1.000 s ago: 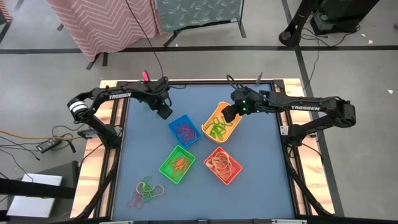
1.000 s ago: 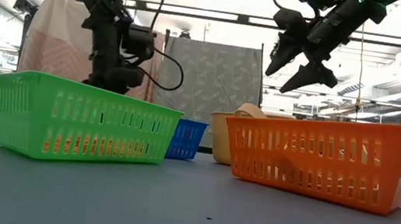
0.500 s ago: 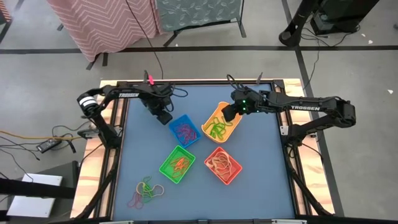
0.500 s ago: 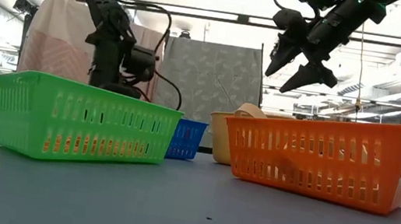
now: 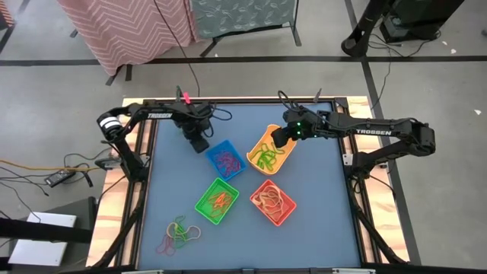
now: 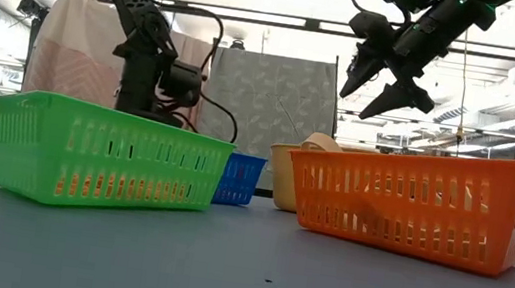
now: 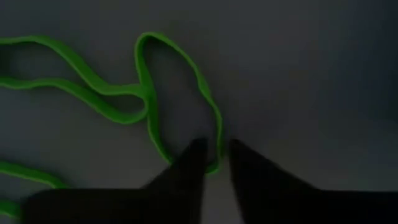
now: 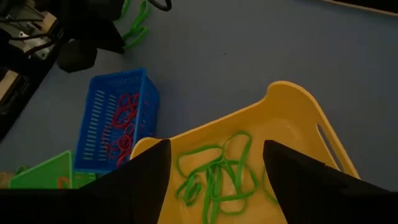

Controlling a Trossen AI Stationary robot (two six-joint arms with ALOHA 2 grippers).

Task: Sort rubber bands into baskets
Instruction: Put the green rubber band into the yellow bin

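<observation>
The left pincer (image 7: 214, 155) is low on the table near its far-left corner, fingers nearly pinched around a green rubber band (image 7: 180, 93) — squeeze tight, then lift slowly. The right pincer (image 8: 214, 168) hangs wide open over the yellow basket (image 8: 292, 112).

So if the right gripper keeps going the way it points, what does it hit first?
Probably the green bands in the yellow basket; the right gripper hangs open above it, pointing in.

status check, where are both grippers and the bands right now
Left gripper down at the table, fingers closing around a green band. Right gripper open above the yellow basket. Nothing in the way.
</observation>
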